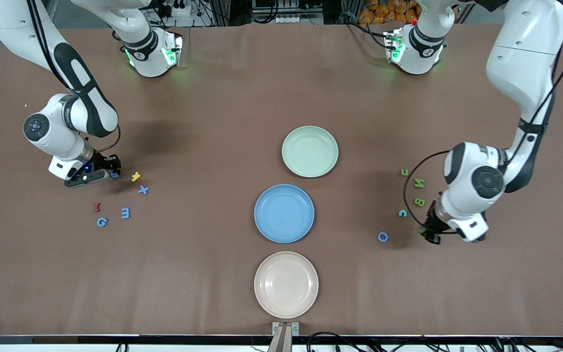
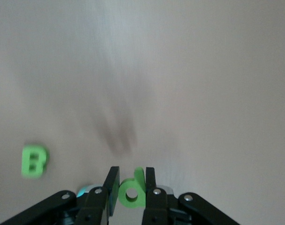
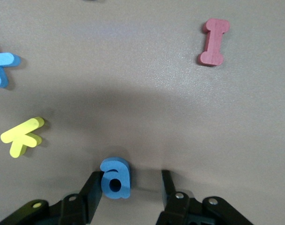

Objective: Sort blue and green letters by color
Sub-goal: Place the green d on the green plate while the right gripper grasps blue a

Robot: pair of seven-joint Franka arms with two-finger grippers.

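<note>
Two grippers low: left gripper (image 2: 131,187) clamps green letter d (image 2: 132,191); right gripper (image 3: 131,185) spread around blue letter a (image 3: 115,178), one finger touching.

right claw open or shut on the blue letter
Open: the right claw has the blue letter a against one finger, with a clear gap to the other finger.
</note>
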